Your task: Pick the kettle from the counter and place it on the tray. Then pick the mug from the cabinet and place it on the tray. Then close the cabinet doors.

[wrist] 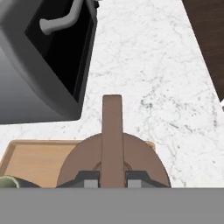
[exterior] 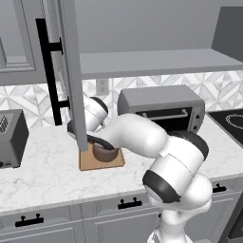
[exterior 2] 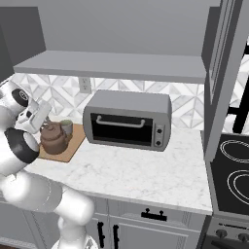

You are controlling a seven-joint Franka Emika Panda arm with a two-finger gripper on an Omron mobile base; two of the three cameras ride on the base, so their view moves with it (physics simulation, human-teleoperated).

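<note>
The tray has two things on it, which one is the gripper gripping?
The kettle, the squat brown one. The gripper is shut on its arched handle. The small pale green mug stands beside it on the tray, ungripped.

The arm (exterior: 142,135) is glossy white — fat, rounded segments joined by bulbous elbows, each joint ringed with a dark grey-black band. No cables show on the shells. The gripper (wrist: 112,178) ends in two small dark fingertips (wrist: 89,178) — blocky, grey-faced.
</note>
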